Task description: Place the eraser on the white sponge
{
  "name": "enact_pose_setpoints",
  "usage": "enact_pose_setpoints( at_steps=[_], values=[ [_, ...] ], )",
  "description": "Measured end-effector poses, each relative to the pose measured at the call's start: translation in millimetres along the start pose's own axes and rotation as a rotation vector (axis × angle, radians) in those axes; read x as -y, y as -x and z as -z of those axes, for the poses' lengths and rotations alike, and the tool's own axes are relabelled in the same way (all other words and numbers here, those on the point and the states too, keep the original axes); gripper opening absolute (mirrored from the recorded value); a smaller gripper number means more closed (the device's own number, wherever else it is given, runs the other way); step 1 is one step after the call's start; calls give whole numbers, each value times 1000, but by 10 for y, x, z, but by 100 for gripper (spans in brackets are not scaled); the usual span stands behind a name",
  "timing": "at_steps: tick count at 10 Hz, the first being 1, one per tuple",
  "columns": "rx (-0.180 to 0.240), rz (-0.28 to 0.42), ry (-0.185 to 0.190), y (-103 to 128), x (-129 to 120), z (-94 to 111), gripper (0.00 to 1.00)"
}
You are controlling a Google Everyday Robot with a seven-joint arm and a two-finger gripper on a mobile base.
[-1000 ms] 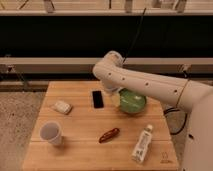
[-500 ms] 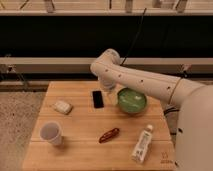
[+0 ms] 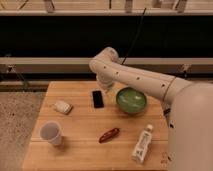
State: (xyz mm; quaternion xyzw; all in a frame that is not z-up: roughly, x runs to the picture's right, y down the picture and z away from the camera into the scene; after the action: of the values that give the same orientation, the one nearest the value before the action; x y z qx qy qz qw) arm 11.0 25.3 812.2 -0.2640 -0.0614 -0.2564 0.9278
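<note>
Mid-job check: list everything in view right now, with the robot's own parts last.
table: one, light wood, fills the lower middle of the view
eraser: one, black, flat on the table near its centre back
white sponge: one, off-white, left of the eraser and apart from it
paper cup: one, white, upright at front left
bowl: one, green, right of the eraser
elongated object: one, reddish-brown, lying at front centre
bottle: one, white, lying at front right
arm: one, off-white, reaching in from the right
end effector: one, off-white, open, just behind the eraser's far end, holding nothing
</note>
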Motion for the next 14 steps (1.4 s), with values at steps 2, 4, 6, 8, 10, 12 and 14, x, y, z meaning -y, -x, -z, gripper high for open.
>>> enact_pose_setpoints(
  at_steps=[2,4,6,8,10,12,14],
  values=[
    [6,9,7,6,36,-57,80],
    [13,34,15,70,113,-129,80],
    [17,48,21,94,153,-184,80],
    [18,66,33,84,181,-254,80],
    [21,87,39,99,221,-290,80],
    [23,92,51,85,225,-353,80],
    [36,105,60,136,256,-432,80]
  ],
)
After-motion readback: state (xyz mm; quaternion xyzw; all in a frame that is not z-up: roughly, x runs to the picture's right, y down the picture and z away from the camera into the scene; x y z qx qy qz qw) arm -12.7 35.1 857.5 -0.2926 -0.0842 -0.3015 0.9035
